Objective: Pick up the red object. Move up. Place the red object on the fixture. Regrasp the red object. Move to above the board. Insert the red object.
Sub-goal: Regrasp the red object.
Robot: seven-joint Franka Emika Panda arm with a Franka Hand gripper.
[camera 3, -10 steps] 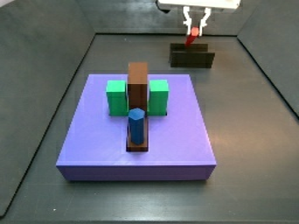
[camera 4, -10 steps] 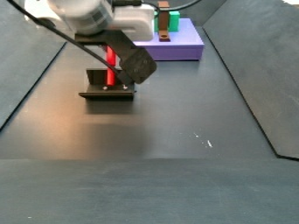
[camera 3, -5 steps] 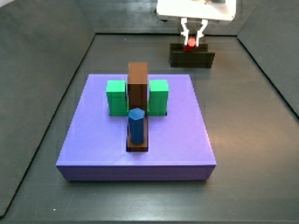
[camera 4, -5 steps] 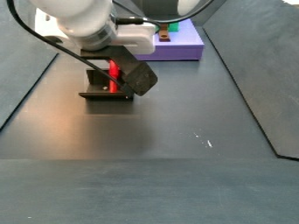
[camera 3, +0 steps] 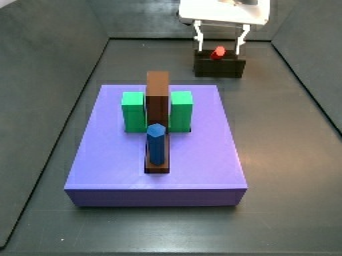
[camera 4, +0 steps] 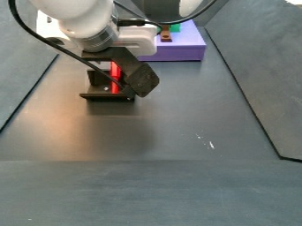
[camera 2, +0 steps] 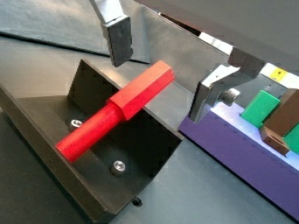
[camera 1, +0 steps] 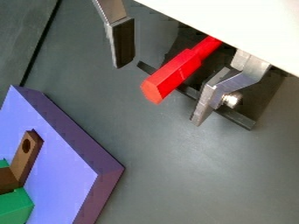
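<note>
The red object (camera 2: pixel 117 109) lies tilted in the fixture (camera 2: pixel 47 118), one end down on the fixture's floor and the squared end up against its back wall. My gripper (camera 2: pixel 159 90) stands open around that upper end, and neither of the fingers (camera 2: pixel 121 44) touches it. In a wrist view the red object (camera 1: pixel 181 68) shows with a gap on each side. In both side views the gripper (camera 3: pixel 219 42) hangs just over the fixture (camera 3: pixel 221 68), with the red object (camera 4: pixel 115 75) between the fingers. The board (camera 3: pixel 160 150) is apart from them.
On the board stand a long brown slotted block (camera 3: pixel 159 95), two green blocks (camera 3: pixel 134 110) and an upright blue peg (camera 3: pixel 156 143). The board's edge (camera 2: pixel 233 149) runs close beside the fixture. Dark walls enclose the floor.
The gripper came down with the red object onto the fixture. Its fingers have spread apart and let go of the red object, which now rests in the fixture.
</note>
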